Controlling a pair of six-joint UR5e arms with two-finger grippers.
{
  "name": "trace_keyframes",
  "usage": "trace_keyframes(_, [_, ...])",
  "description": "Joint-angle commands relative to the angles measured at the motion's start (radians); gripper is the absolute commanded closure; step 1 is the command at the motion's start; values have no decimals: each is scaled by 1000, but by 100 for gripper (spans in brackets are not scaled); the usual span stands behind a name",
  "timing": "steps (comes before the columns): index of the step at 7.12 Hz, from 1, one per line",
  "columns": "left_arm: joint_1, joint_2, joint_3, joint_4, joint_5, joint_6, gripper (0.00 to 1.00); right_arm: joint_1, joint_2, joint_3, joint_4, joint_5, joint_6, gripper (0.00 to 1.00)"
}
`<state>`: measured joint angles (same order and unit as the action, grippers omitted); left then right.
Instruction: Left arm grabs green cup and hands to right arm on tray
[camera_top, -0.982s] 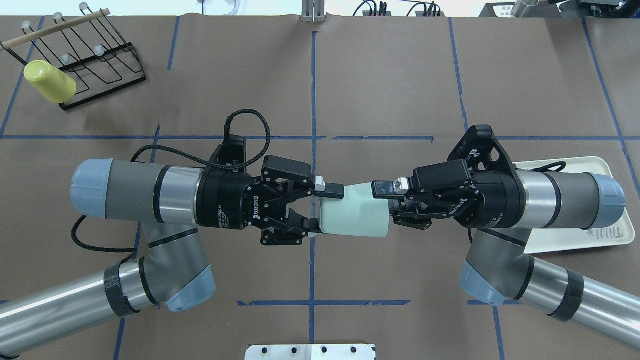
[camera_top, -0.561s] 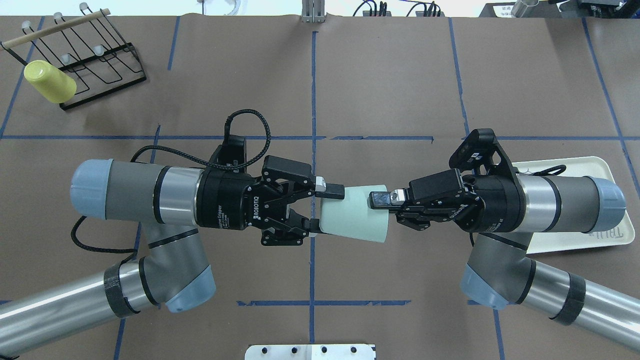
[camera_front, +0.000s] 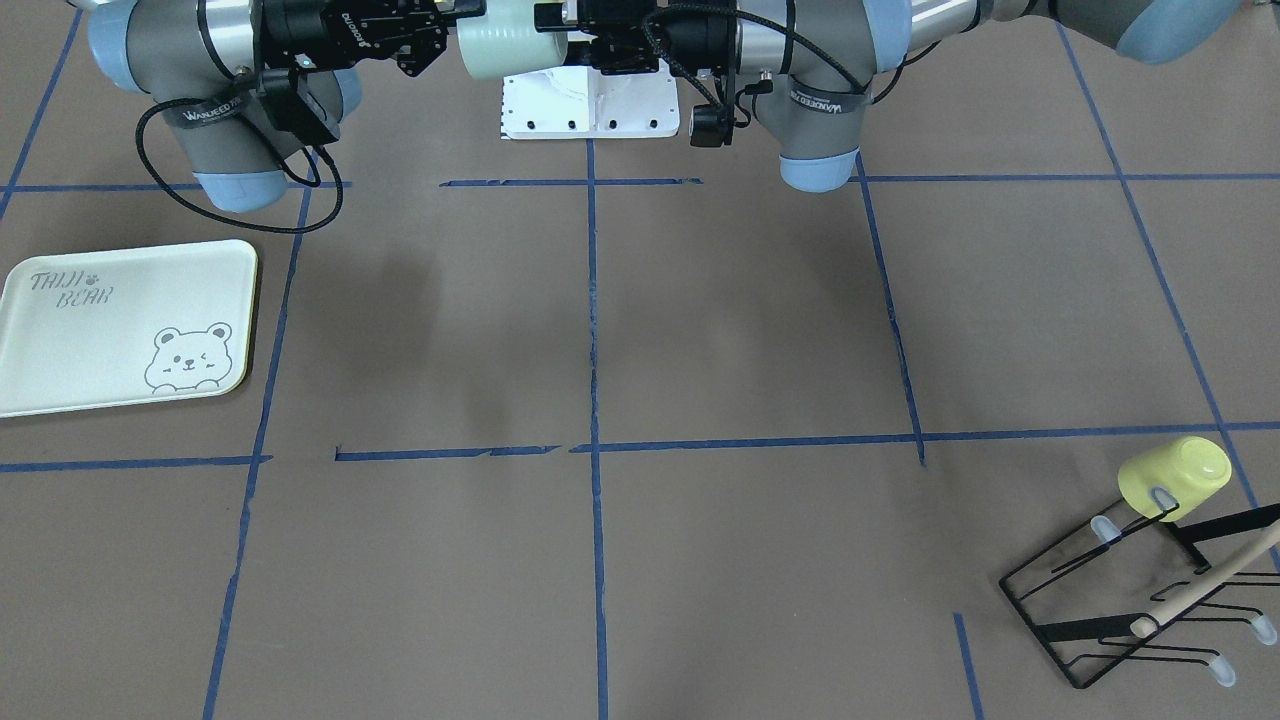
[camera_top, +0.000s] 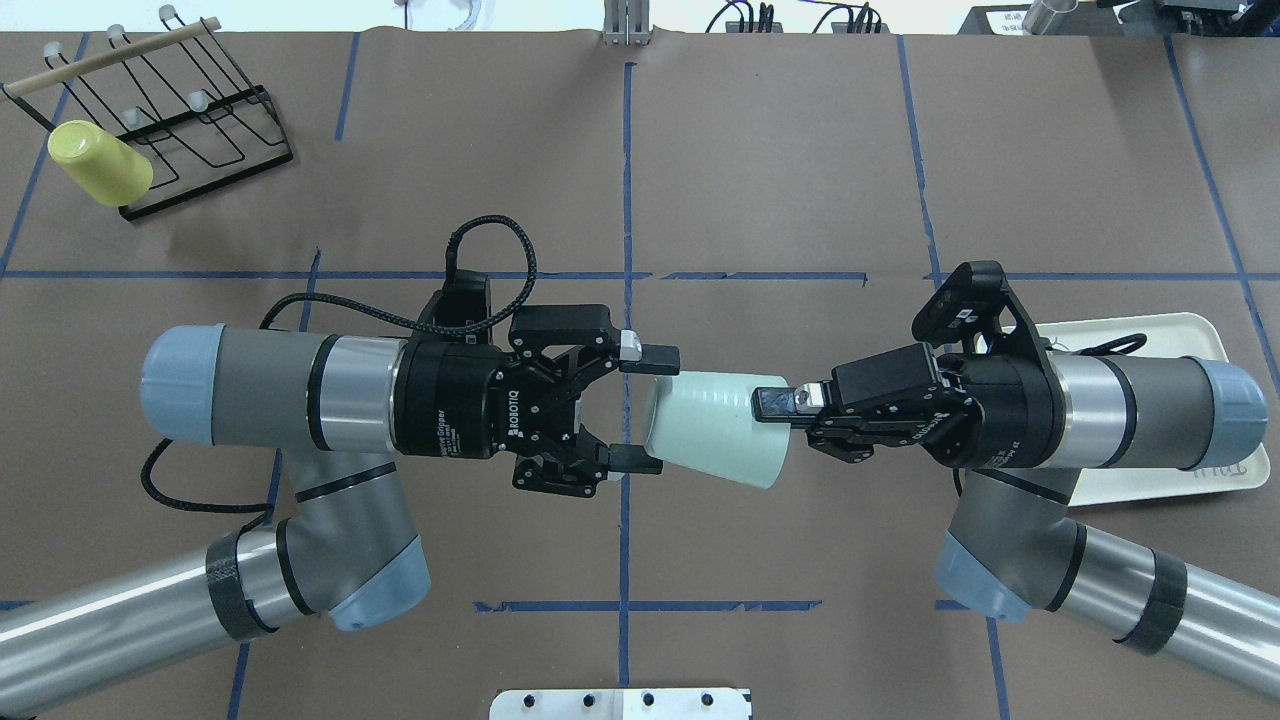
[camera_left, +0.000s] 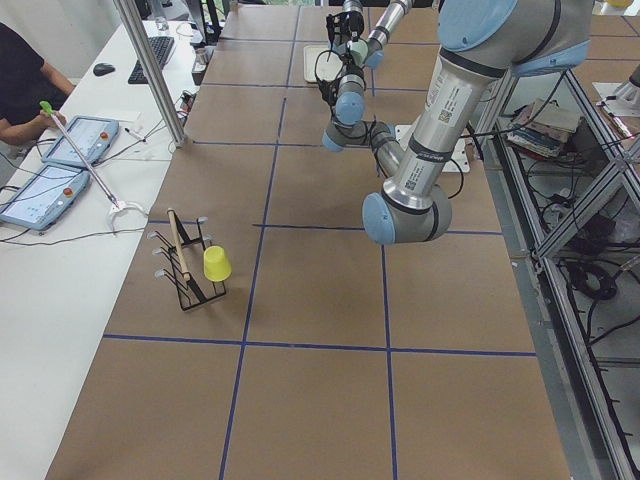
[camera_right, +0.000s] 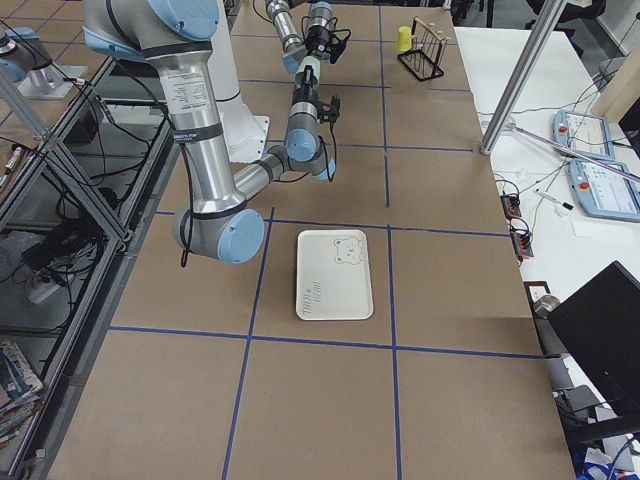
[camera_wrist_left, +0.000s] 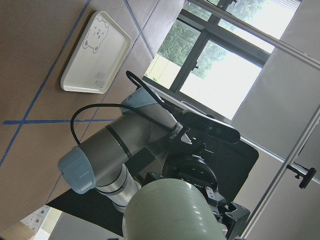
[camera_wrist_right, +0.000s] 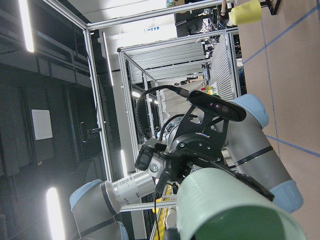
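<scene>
The pale green cup (camera_top: 712, 430) hangs on its side in mid-air between the two arms, over the table's middle. My right gripper (camera_top: 768, 404) is shut on the cup's rim, one finger over the wall. My left gripper (camera_top: 645, 408) is open; its fingertips (camera_top: 655, 356) stand apart on either side of the cup's base and do not touch it. In the front-facing view the cup (camera_front: 500, 45) shows at the top edge. The cup's base fills the bottom of the left wrist view (camera_wrist_left: 172, 212). The tray (camera_top: 1200, 340) lies under the right arm, with nothing on it (camera_front: 120, 320).
A yellow cup (camera_top: 98, 162) hangs on a black wire rack (camera_top: 190, 130) at the far left corner. A white base plate (camera_top: 620, 703) sits at the near edge. Blue tape lines cross the brown table.
My left gripper has opened and let go of the green cup. My right gripper has closed on the rim, and the cup has tilted and shifted slightly right.
</scene>
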<state>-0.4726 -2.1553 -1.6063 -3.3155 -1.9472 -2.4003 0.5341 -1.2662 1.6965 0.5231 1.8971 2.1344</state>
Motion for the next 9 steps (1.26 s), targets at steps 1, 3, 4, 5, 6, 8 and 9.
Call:
trace_keyframes(1, [-1, 6, -4, 1, 1, 3, 0, 4, -16, 8, 0, 0, -1, 100])
trace_keyframes(3, [-1, 9, -4, 2, 1, 7, 0, 10, -124, 73, 2, -3, -10, 100])
trace_keyframes(4, [-3, 11, -4, 5, 1, 9, 0, 26, -198, 77, 9, -1, -48, 100])
trace_keyframes(5, [-9, 15, -3, 7, 10, 13, 0, 67, -264, 80, 5, -4, -80, 100])
trace_keyframes(6, [-9, 15, -1, 23, 42, 20, 0, 143, -344, 78, -1, -7, -91, 100])
trace_keyframes(8, [-41, 15, -1, 143, 73, 93, 0, 351, -410, 75, -184, 122, -138, 100])
trace_keyframes(9, [-72, 18, -1, 207, 65, 131, 0, 482, -407, 72, -319, 276, -204, 100])
